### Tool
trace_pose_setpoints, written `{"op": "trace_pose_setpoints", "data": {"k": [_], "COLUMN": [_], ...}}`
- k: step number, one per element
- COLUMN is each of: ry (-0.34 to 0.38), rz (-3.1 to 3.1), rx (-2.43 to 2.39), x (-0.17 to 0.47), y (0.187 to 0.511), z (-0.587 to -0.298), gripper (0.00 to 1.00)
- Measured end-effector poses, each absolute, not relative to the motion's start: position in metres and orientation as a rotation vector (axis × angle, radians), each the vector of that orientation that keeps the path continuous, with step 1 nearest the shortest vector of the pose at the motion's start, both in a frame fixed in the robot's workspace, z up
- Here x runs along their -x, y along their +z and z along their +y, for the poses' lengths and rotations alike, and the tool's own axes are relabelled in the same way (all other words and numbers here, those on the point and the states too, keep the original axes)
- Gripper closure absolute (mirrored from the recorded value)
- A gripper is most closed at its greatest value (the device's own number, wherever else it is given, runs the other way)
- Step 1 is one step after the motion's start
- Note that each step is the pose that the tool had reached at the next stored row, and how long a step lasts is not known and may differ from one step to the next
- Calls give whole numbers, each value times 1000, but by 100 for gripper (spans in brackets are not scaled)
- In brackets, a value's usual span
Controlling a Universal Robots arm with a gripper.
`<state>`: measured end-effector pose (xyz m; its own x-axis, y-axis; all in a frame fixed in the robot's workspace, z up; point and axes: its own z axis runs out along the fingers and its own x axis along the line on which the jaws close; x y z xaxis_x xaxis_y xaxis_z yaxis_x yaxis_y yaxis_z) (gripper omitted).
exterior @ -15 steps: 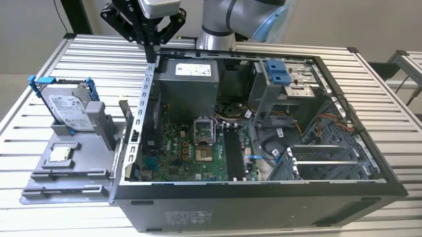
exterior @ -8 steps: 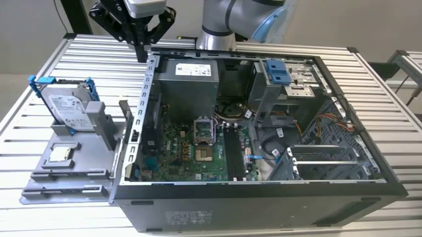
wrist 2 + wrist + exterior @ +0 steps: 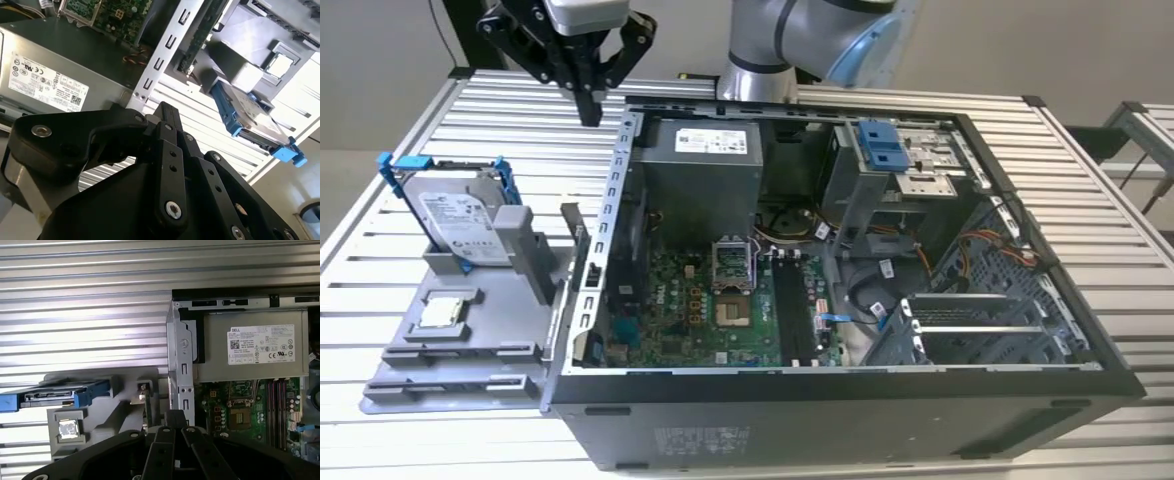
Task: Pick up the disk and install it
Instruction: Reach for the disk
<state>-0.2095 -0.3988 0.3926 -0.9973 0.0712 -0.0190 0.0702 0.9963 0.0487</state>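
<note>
Slatted metal table [image 3: 467, 130] carries the disk [image 3: 460, 225], which stands on edge in a grey holder [image 3: 400, 385], below the pincer [image 3: 594, 112] and well apart from it. Pincer fingers are together, holding nothing, just above the rim of the open computer case [image 3: 854, 410].

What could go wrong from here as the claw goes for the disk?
1. The claw hangs close to the metal edge of the computer case; a sideways move toward the disk might clip it.
2. The disk stands on edge in a grey holder; an off-centre grip could tilt or jam it.
3. Loose cables lie inside the case and may snag the disk on its way in.
</note>
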Motion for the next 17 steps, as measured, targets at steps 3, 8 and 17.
{"op": "trace_pose_setpoints", "data": {"k": [3,8,17], "ry": [75,75,75], "rz": [3118,3118,3118], "rx": [-110,-111,-110], "x": [216,225,231], "y": [393,393,393], "z": [-399,-399,-393], "gripper": [100,100,100]}}
